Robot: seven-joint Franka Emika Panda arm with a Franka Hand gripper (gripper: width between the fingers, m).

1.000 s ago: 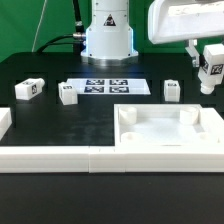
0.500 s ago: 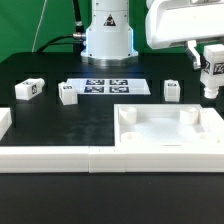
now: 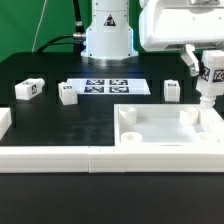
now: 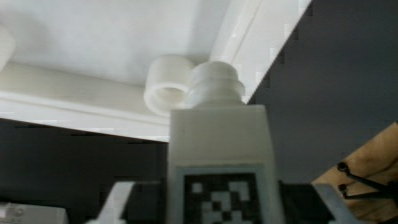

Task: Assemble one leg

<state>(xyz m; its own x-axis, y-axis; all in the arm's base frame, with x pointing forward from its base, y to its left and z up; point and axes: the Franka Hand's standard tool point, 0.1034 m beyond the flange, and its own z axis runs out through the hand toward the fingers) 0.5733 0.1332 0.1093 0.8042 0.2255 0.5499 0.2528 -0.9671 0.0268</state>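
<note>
My gripper is shut on a white leg with a black-and-white tag. It holds the leg upright, peg end down, just above the near right corner of the white tray. In the wrist view the leg fills the middle between my fingers. Its peg tip sits beside the tray's round corner hole, slightly off it. Three more legs lie on the black table: one at the exterior view's left, one beside it, and one behind the tray.
The marker board lies flat in front of the robot base. A white raised border runs along the table's near edge, with a block at its left end.
The gripper has shifted a little toward the exterior view's left and lowered slightly with the leg, bringing the peg closer to the tray's near right corner.
</note>
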